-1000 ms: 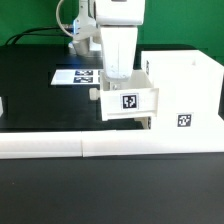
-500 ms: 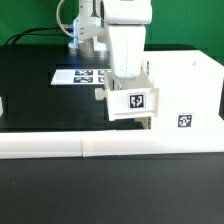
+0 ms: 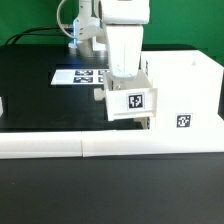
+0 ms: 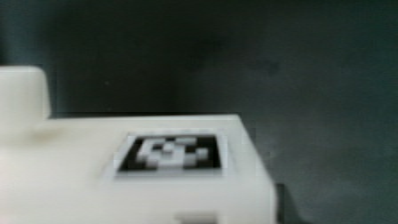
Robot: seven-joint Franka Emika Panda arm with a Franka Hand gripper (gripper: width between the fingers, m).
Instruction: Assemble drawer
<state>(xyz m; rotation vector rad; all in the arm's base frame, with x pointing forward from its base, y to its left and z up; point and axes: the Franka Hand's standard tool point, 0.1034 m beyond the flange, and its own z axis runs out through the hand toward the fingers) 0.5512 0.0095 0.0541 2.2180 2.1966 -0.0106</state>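
Note:
In the exterior view, my gripper comes down from above onto a small white drawer box that has a marker tag on its front. The fingers are mostly hidden behind the white hand and the box, and they seem shut on the box's top edge. The box sticks partly out of the left side of the larger white drawer housing, which also carries a tag. The wrist view is blurred. It shows a white tagged face of the box close up, with dark table beyond and no fingers in view.
The marker board lies on the black table behind the arm. A long white rail runs along the front edge. A small white part sits at the exterior view's left edge.
My gripper and the small drawer box moved toward the exterior view's right, into the housing, between one second and half a second ago. They have stayed still since.

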